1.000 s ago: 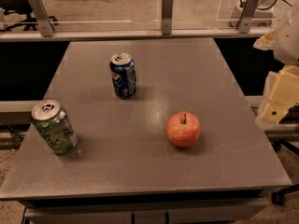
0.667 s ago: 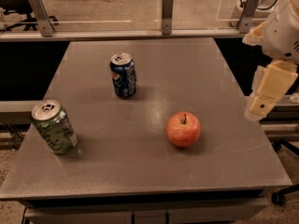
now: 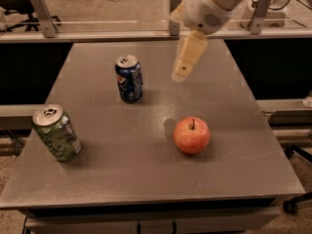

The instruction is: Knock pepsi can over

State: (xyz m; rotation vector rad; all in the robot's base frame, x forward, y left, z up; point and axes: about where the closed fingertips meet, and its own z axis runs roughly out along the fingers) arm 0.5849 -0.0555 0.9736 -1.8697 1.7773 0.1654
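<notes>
Take the grey table (image 3: 146, 179) as a clock face, with 12 o'clock at the far edge. Find the pepsi can (image 3: 129, 78) at about 11 o'clock from the middle, standing upright on its base. Dark blue side with the round red-white-blue logo toward the camera, silver top and pull tab showing. Touching nothing but the tabletop.

Look at 3 o'clock from that can for the gripper (image 3: 179, 75). Cream-coloured, long and tapered, pointing down and slightly toward 7 o'clock, tip level in the picture with the can's upper half. Hanging in the air, apart from the can, with a strip of bare tabletop between the two. Holding nothing. Wide or narrow: cannot tell from this angle. Carried by a pale, rounded wrist (image 3: 209, 6) reaching in from 1 o'clock, cut off by the top edge of the view.

Find a red apple (image 3: 192, 135) at about 4 o'clock from the middle, stem up, well apart from the pepsi can and at 6 o'clock from the gripper. Small dark shadow (image 3: 169, 126) on the tabletop just at 10 o'clock of the apple.

Note a green-and-white patterned can (image 3: 56, 132) at about 9 o'clock, close to the left edge, standing, silver top in view, well apart from everything else.

Beyond the 12 o'clock edge: a metal rail (image 3: 97, 34) with upright posts (image 3: 41, 13), and pale floor behind.
</notes>
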